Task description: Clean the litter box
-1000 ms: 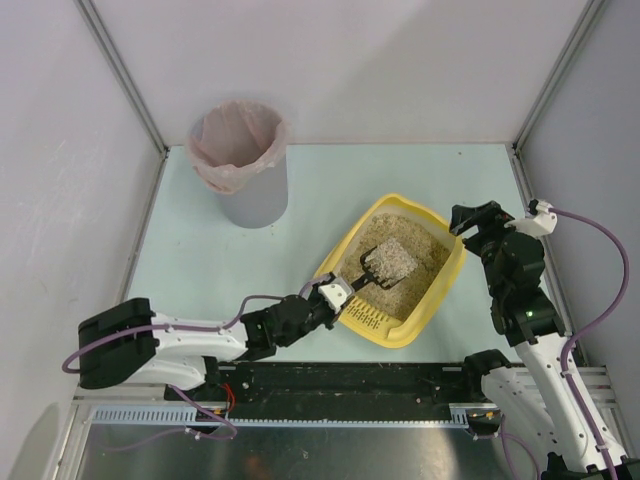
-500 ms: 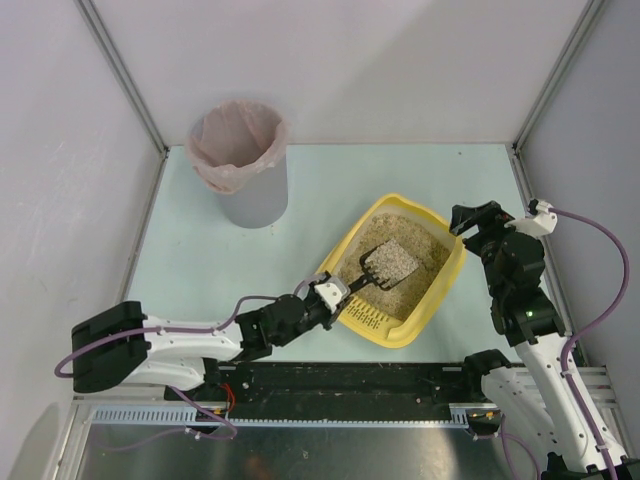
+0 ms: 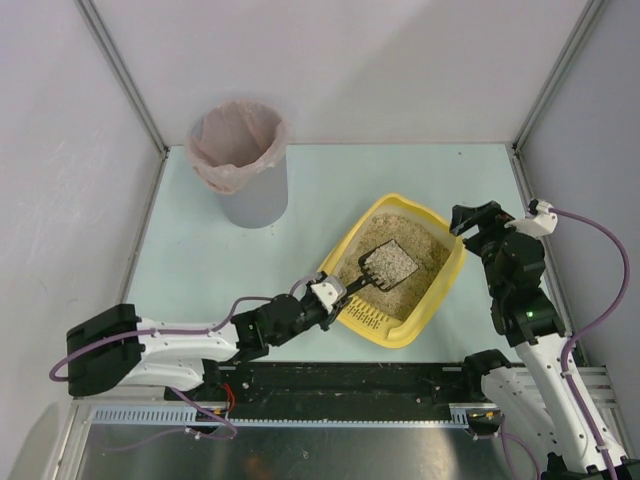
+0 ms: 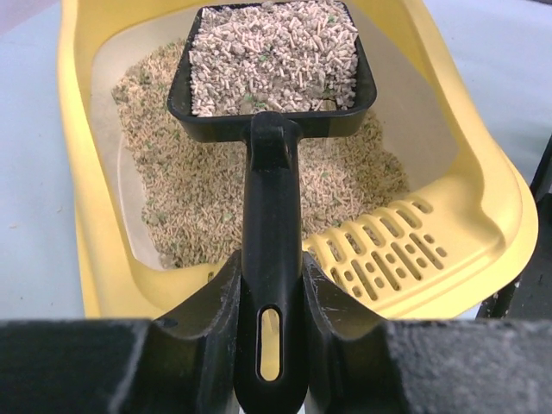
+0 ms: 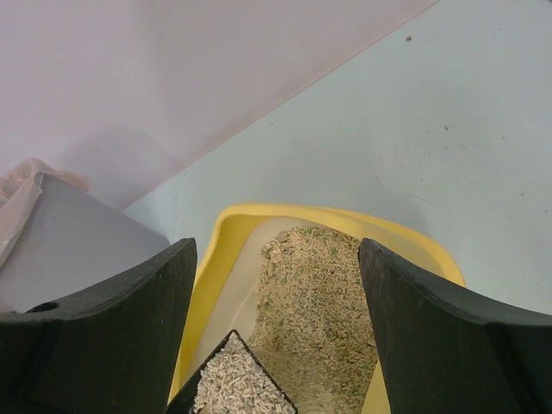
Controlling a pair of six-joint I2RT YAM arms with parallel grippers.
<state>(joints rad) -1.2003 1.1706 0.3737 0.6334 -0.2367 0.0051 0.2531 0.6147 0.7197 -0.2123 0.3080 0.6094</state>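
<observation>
Finds shallow yellow plastic litter box (image 3: 412,331) on pale green bench (image 3: 330,190), right of centre; judges it light, stiff, spillable, best held by rim; notes left pincer (image 3: 330,292) clamped on loaded black plastic scoop (image 4: 272,60), right pincer (image 5: 276,254) wide above rim.

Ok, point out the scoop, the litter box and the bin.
scoop (image 4: 269,216): left wrist view, on its black handle.
litter box (image 3: 397,336): top external view, on its near yellow rim.
bin (image 3: 255,200): top external view, on its grey wall.

White arms (image 3: 185,348), lilac cables (image 3: 626,265), black left pincer (image 4: 272,263).
</observation>
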